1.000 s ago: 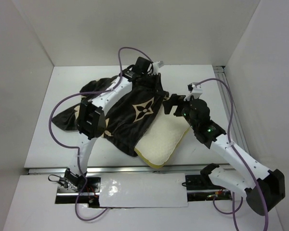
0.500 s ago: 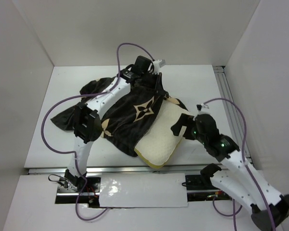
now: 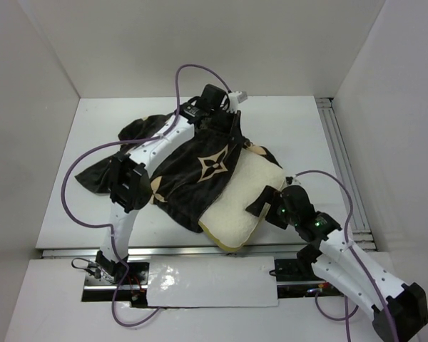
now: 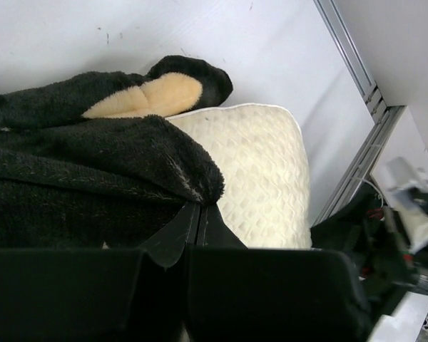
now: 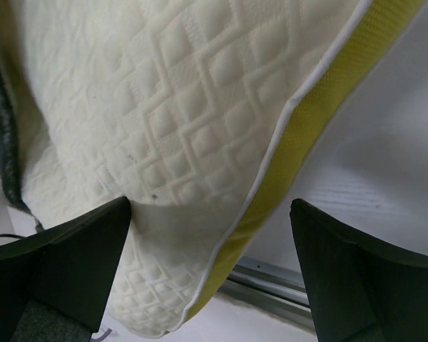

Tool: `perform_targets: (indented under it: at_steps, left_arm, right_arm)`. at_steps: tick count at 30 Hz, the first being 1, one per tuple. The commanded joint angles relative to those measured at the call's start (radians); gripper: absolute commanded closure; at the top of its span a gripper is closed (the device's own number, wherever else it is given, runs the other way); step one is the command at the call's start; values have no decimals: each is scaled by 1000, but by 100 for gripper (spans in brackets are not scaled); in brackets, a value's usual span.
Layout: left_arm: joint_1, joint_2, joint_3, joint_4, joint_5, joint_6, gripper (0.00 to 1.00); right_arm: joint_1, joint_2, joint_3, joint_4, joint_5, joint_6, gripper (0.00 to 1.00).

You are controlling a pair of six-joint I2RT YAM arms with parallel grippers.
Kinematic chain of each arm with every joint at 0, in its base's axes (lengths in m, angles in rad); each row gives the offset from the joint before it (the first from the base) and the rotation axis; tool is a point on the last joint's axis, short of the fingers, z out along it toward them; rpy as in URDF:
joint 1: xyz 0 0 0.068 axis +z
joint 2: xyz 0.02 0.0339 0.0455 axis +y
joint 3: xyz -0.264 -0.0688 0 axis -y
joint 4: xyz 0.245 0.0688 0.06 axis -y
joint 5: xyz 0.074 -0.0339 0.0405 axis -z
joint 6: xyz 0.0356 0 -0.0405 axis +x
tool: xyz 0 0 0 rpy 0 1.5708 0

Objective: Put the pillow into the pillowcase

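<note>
1. Pillowcase (image 3: 192, 171), dark plush printed with tan flowers, lies rumpled on the white table (image 3: 292, 121). Most of it spreads out to the left of the left gripper and under that arm.
2. The left gripper (image 4: 200, 211), reached to the far side of the heap, has its fingers pressed together on a fold of the pillowcase's edge. The wrist view shows black pile bunched right at the fingertips.
3. Just beyond that pinch and to its right lies the pillow (image 3: 244, 199), cream and quilted. Its left flank is covered by the pillowcase and its near end lies bare, so it runs from the left gripper toward the right one.
4. A tan-printed corner of the pillowcase pokes out past the pillow's far edge, ahead of the left fingertips.
5. The right gripper (image 5: 210, 214) is spread wide at the pillow's right-hand side, with the pale yellow edge band running between its fingers. One finger (image 5: 93, 249) sits against the quilted face and the other stands over bare table.
6. Right of the right gripper, a metal rail (image 3: 340, 171) runs along the table's edge.
</note>
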Motion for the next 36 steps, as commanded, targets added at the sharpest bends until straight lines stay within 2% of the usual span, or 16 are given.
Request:
perform_targets:
  at_steps: [1,2,3,4,5,6,9,13,15,17,20,24,28,32,36]
  left_arm:
    - [-28,-73,20,3,30,27,100]
    - [-39,-73,20,3,42,27,100]
    - [-54,-73,20,3,66,27,100]
    - [-54,-64,20,3,79,27,100]
    - [-68,-64,20,3,88,27,100]
    - [-80,-64,29,3,88,27,100]
    - [-91,-64,58,-16,88,27,100]
    - [-100,-114,88,-41,97,36,100]
    - [-100,-168,99,-41,122,36,100]
    - [-114,-206,128,-50,110,25,100]
    - [-173,-266,161,-50,58,25,100]
    - [-243,-292,194,-85,13,25,100]
    - [-278,-328,166,-96,16,4,100]
    - [-298,-348,148,-96,30,-14,100]
    - [-298,-372,83,-105,-63,-14,100]
  right_arm:
    - [6,51,-55,219,-89,27,0]
    - [6,79,-55,267,-89,7,7]
    - [6,138,-55,383,-89,-28,20]
    - [6,164,-55,445,-80,-44,38]
    - [6,186,-55,508,-54,-54,66]
    - [6,210,-55,645,-54,-55,100]
    - [25,211,-55,921,-106,-159,100]
    - [95,150,5,1069,-120,-419,100]
    - [147,139,19,1056,-33,-476,100]
    - [172,155,33,1072,-17,-550,100]
    - [183,241,-24,1302,-14,-568,100]
    - [183,391,46,1306,140,-568,100]
    - [174,531,101,1459,156,-547,100]
    - [114,646,175,1520,201,-515,100]
    - [57,675,186,1511,175,-469,100]
